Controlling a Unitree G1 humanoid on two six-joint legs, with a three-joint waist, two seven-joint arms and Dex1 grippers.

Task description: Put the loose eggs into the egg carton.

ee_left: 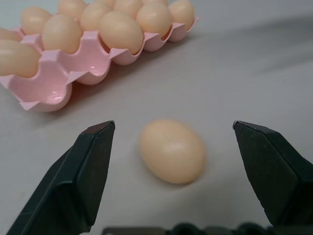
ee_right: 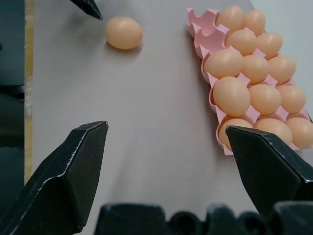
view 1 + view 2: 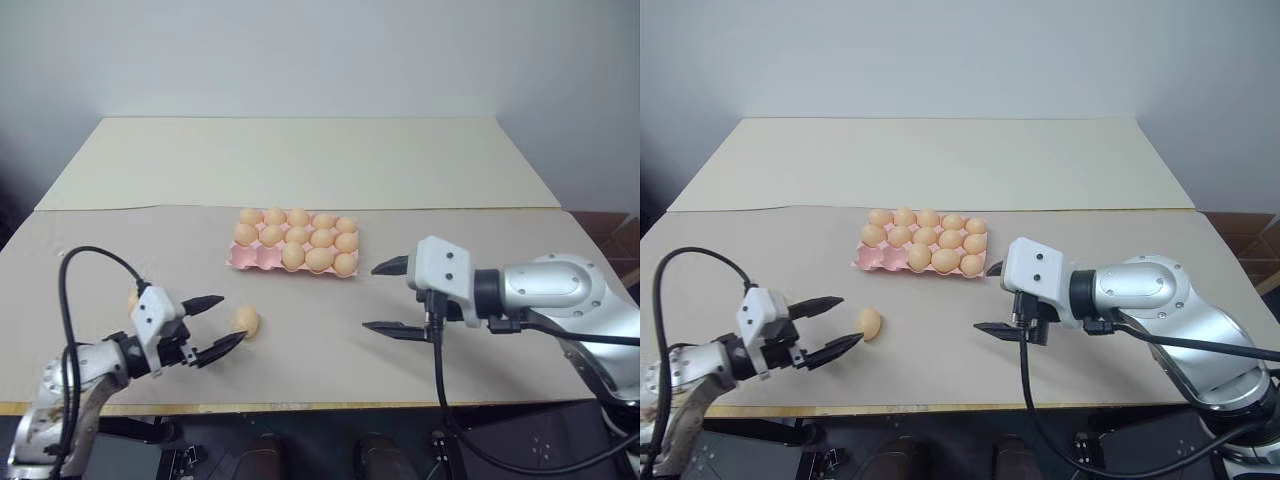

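The left claw [image 3: 213, 326] stands wide and empty near the carton's left front corner, its tips just short of one loose egg [image 3: 246, 320] lying on the surface [image 3: 330, 170] in front of the carton [image 3: 243, 259]. The carton holds thirteen eggs, two front-left cups bare. The right claw [image 3: 388, 297], wide and empty, hovers off the carton's right front corner. By my judgement, nearly done.

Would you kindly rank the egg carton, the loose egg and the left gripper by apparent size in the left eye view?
Largest to smallest:
1. egg carton
2. left gripper, open; it sits nearer the camera, so its rank against the carton is unsure
3. loose egg, clearly smallest
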